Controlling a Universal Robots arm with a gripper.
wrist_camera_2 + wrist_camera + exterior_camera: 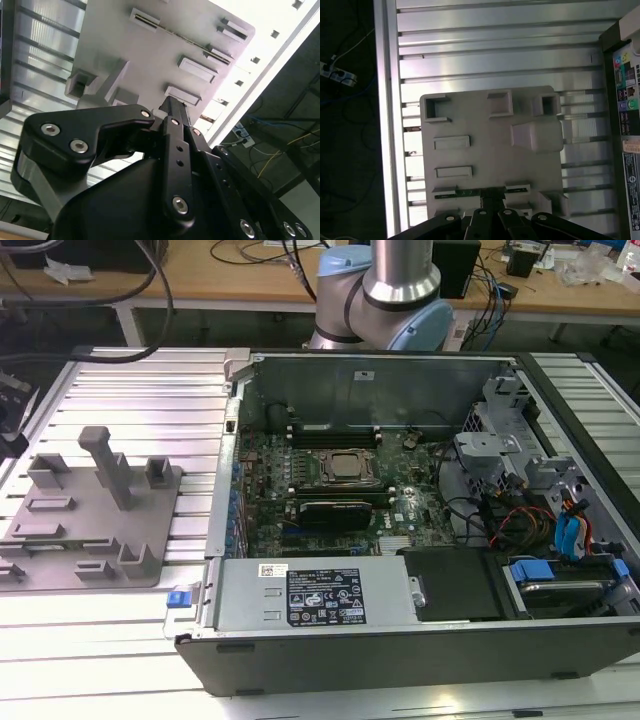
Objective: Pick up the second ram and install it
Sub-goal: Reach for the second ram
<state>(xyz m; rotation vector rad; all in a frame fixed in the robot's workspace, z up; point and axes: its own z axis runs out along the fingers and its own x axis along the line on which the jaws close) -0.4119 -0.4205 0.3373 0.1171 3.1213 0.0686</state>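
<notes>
light: pretty bright, from overhead
glare: table (130, 380) slats shine white, front edge blown out; holder plate (150, 55) washed pale in second wrist view
shadows: computer case (400, 650) front wall dark

My gripper (493, 194) (172, 107) is showing matt black with silver screw heads in both wrist views. Nearest it, the second ram (457, 193) is showing as a thin dark green strip against the plain pale grey holder tray (490, 150). The table (495, 55) beneath is gleaming silver in parallel ribbed stripes. In the exterior view, the motherboard (300, 475) is looking green, the computer case (400, 650) dark grey and its latch tab (178, 597) blue. My arm (400, 280) is shining silver and light blue.
</notes>
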